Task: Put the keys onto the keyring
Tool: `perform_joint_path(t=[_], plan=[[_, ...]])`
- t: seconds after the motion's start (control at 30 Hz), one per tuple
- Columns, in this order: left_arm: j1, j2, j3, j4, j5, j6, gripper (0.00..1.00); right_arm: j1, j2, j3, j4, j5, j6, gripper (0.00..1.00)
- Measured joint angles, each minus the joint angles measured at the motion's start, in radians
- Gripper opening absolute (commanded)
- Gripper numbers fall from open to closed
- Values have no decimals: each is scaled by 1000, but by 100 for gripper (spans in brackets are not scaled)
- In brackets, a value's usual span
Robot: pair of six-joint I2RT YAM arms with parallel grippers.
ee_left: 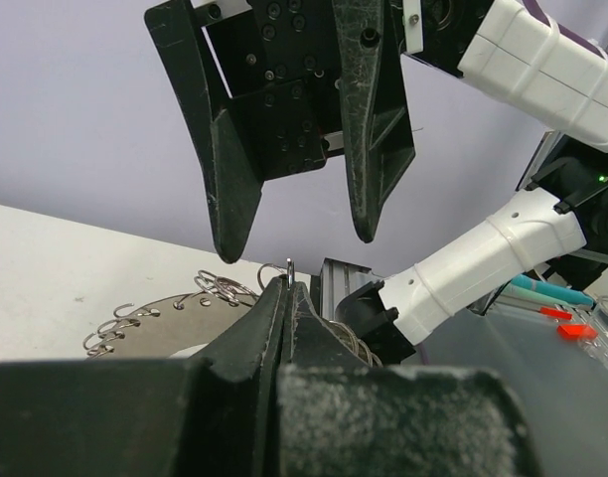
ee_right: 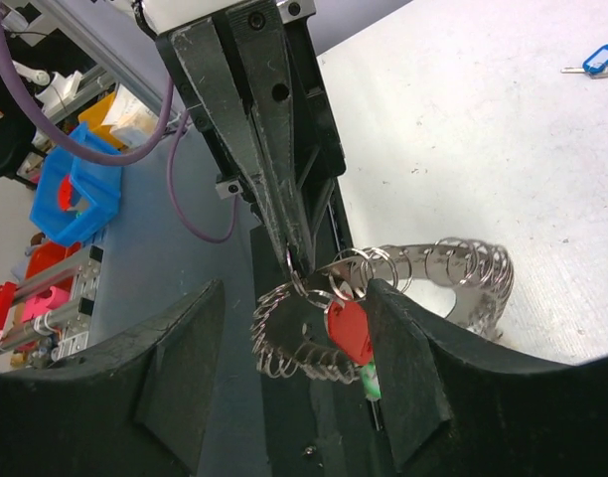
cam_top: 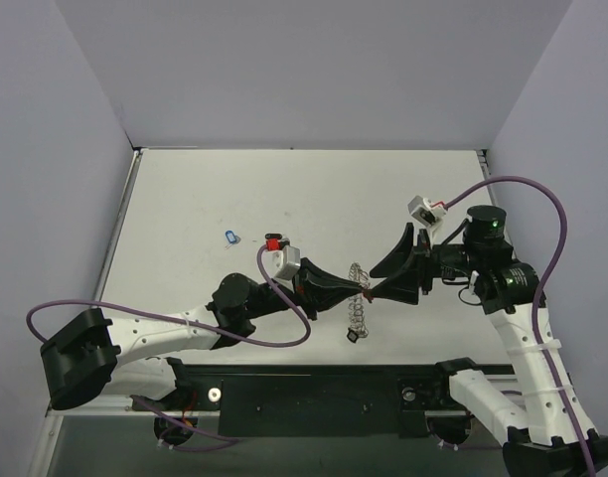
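Observation:
My left gripper (cam_top: 350,289) is shut on one small wire loop at the rim of the keyring (cam_top: 359,300) and holds the ring up above the table. The left wrist view shows the jaws pressed together (ee_left: 287,284) with the loop sticking out at their tip and the flat ring (ee_left: 170,316) behind. My right gripper (cam_top: 374,284) is open, its fingers on either side of the ring (ee_right: 453,273). A red-headed key (ee_right: 349,330) and a green one (ee_right: 370,380) hang from the ring beside the right finger (ee_right: 408,378). A blue key (cam_top: 232,237) lies on the table.
A red clip sits on the left wrist's camera housing. A small black piece (cam_top: 354,338) hangs below the ring. The two arms face each other closely at the table's near middle. Purple cables loop beside both arms.

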Motion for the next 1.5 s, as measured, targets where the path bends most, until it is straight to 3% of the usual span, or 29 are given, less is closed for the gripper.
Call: perform_joint_path(t=[0.27,0.5,0.93,1.27,1.5], plan=[[-8,0,0,0,1,-3,0,19,41,27,0,0,-18,54],[-8,0,0,0,-2,-3,0,49,27,18,14,0,-1,43],[-8,-1,0,0,-17,-2,0,55,9,-28,95,0,85,36],[-11,-12,0,0,-16,-3,0,55,-1,-35,123,0,113,43],[-11,-12,0,0,-10,-5,0,55,-1,-42,130,0,116,43]])
